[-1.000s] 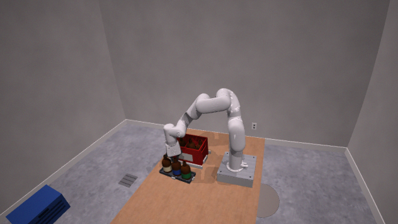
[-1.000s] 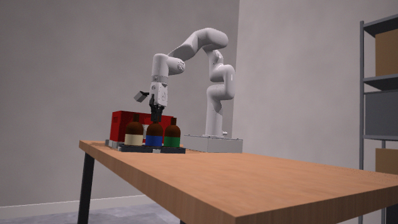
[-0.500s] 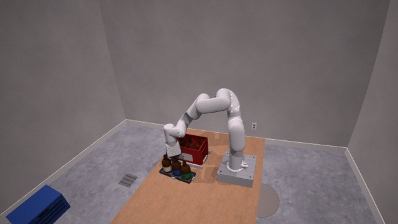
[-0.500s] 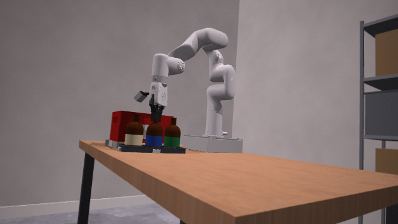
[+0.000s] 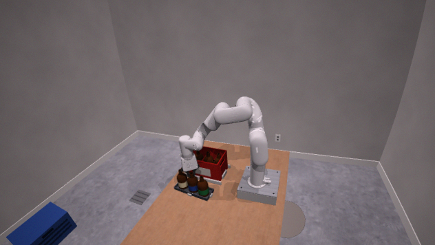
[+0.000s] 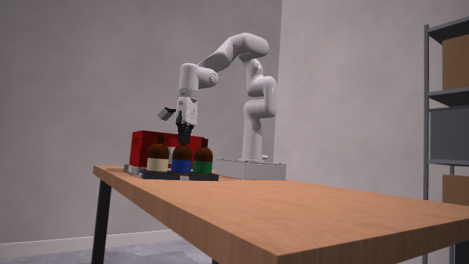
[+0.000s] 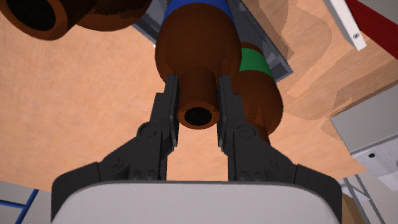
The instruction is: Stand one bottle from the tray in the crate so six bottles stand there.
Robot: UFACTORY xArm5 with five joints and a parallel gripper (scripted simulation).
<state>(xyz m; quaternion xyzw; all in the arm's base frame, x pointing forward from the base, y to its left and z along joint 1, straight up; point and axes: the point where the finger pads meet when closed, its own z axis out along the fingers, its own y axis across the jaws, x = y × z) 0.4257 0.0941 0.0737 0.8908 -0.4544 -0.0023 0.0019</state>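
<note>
Three brown bottles stand in a row on the dark tray [image 5: 182,190] [image 6: 208,176]: a cream-banded bottle [image 5: 182,179] [image 6: 158,158], a blue-banded bottle [image 5: 192,184] [image 6: 181,159] [image 7: 197,37] and a green-banded bottle [image 5: 202,186] [image 6: 202,159] [image 7: 257,82]. My gripper [image 7: 198,90] [image 6: 183,138] [image 5: 190,171] is shut on the neck of the blue-banded bottle, which stands in the middle of the row. The red crate [image 5: 217,170] [image 6: 141,144] stands right behind the tray and holds several brown bottles.
The arm's grey base [image 5: 259,187] [image 6: 252,169] sits on the wooden table [image 5: 206,220] [image 6: 297,208] to the right of the crate. A blue box [image 5: 41,227] lies on the floor. A shelf rack [image 6: 445,111] stands at the far right.
</note>
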